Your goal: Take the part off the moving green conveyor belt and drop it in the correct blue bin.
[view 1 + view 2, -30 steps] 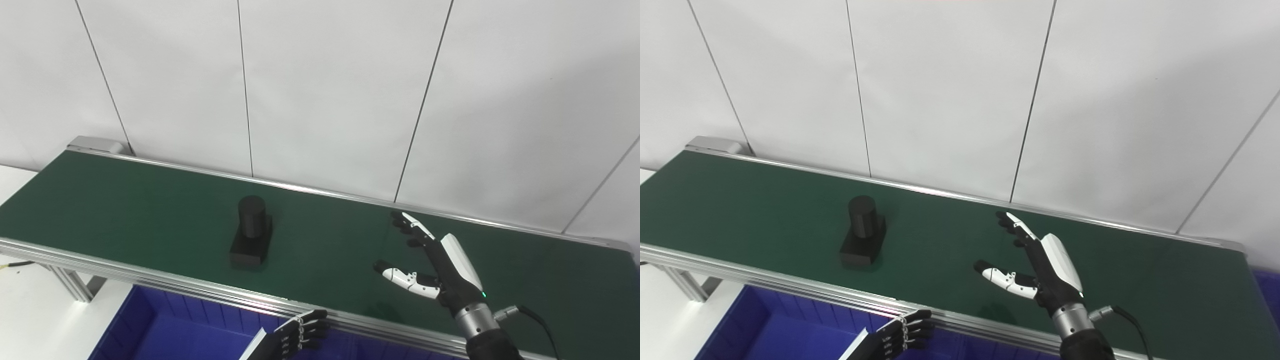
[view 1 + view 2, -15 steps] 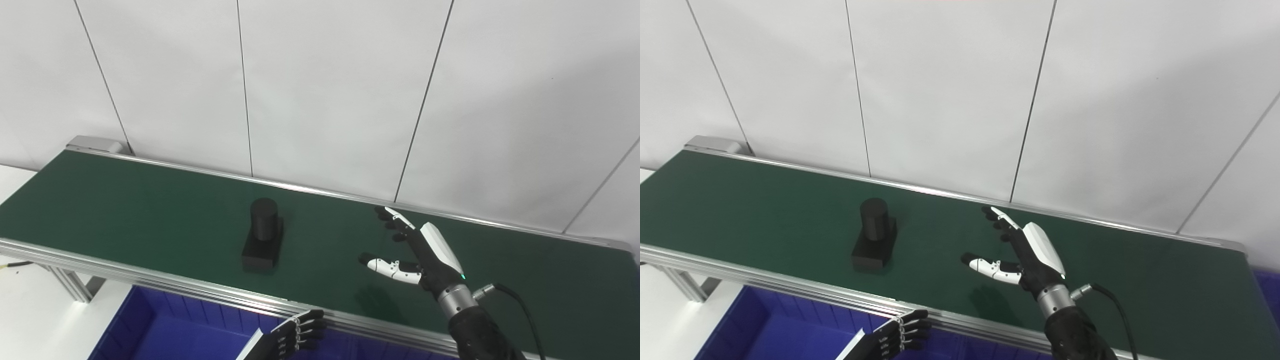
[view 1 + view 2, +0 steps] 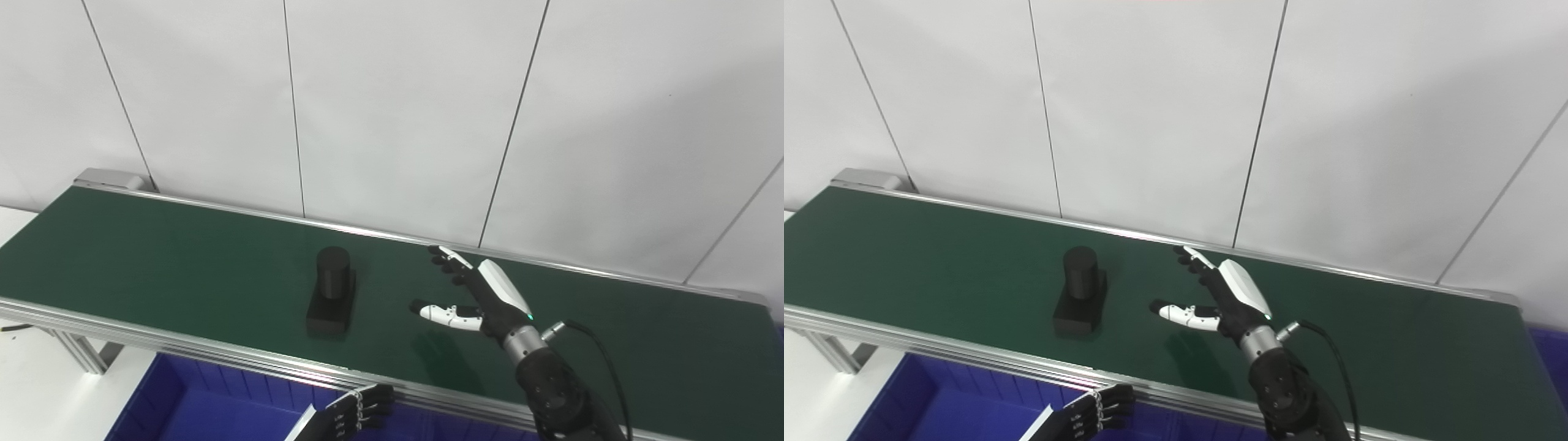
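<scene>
A black part [image 3: 331, 291], an upright cylinder on a rectangular base, stands on the green conveyor belt [image 3: 153, 263] near its front rail. My right hand [image 3: 474, 297] hovers over the belt to the right of the part, open, fingers spread toward it with a clear gap between them. My left hand [image 3: 352, 416] shows only at the bottom edge, below the belt's front rail and above a blue bin [image 3: 202, 413]; its fingers look curled, and nothing is seen in it.
The belt's aluminium front rail [image 3: 184, 346] runs between my right hand and the bin. A white panelled wall [image 3: 392, 110] stands right behind the belt. A sliver of another blue bin [image 3: 1546, 349] shows at the far right.
The part has travelled right along the belt. My right hand has moved left and farther out over the belt, narrowing the gap to the part. The camera shifted slightly.
</scene>
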{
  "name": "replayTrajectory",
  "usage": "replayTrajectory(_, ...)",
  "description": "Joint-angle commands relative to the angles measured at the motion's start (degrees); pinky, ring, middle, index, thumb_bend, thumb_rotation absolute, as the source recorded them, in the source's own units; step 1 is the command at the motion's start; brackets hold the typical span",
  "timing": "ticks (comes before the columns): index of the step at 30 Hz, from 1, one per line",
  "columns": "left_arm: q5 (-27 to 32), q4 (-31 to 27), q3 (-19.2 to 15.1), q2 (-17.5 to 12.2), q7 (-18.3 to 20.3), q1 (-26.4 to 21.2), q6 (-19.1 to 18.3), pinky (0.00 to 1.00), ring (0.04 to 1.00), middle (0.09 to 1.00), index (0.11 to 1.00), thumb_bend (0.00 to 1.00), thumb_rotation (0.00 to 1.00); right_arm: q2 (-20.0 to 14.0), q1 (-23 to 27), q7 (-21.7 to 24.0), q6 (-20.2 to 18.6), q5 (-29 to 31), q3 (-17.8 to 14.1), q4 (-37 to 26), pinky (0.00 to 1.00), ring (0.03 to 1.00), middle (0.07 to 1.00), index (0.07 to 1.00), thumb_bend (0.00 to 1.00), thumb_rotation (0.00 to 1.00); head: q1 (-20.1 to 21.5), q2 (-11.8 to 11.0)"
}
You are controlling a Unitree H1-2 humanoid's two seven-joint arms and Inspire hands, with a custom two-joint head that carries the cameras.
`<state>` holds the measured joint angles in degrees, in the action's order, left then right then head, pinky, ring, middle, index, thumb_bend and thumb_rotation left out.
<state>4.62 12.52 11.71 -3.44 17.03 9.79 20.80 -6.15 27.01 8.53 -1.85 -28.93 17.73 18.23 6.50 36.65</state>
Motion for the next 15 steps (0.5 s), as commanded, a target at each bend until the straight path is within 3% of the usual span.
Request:
replayTrajectory(1, 0.3, -2.2, 0.1, -0.3, 0.6, -0.2, 0.1, 0.77, 0.802, 0.83, 0.823, 0.93, 0.5, 0.7, 3.2, -1.7, 1.3, -0.1, 0.0, 0.0, 0.77, 0.854, 0.871, 0.907, 0.6, 0.48, 0.0, 0.2)
replayTrajectory(9, -0.3, -3.2, 0.2, -0.4, 0.3, 0.1, -0.1, 0.76, 0.791, 0.816, 0.818, 0.93, 0.5, 1.3, 4.7, -2.2, 1.8, 0.2, 0.7, 2.6, 0.8, 0.871, 0.874, 0.911, 0.6, 0.49, 0.4, 1.0)
replayTrajectory(15, 0.1, -3.2, 0.3, -0.3, 0.6, 0.0, 0.1, 0.76, 0.788, 0.807, 0.814, 0.93, 0.49, 1.6, 5.7, -3.3, 2.4, -0.8, 1.6, 4.6, 0.8, 0.875, 0.873, 0.908, 0.6, 0.45, 0.1, 1.0)
